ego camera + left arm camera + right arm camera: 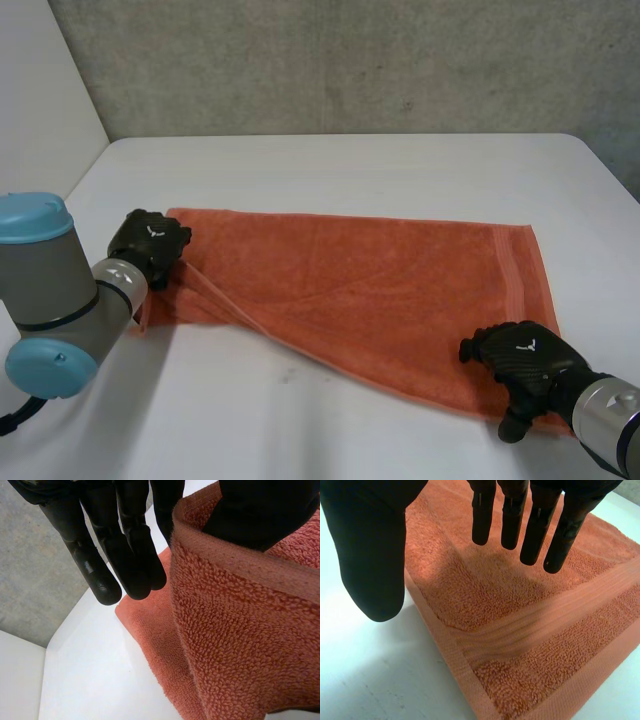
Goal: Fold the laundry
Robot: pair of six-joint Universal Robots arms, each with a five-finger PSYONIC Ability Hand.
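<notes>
Saw the towel [370,290] spread across the bench [350,165], long axis running hand to hand. Noted the left hand [150,245] pinching its raised left edge against the thumb. Found the right hand [520,360] over the near-right corner, fingers [540,530] straight, holding nothing.

**Hidden and cut off**

In the head view the left arm [60,290] and left hand [150,245] hide part of the towel's [350,290] left edge. The right hand [525,360] covers its near right corner. Both arms run off the picture, the right arm [610,415] almost wholly. In the left wrist view a raised towel fold hides part of the left hand, but its hold on the towel can be told. In the right wrist view the right hand's palm is cut off.
</notes>
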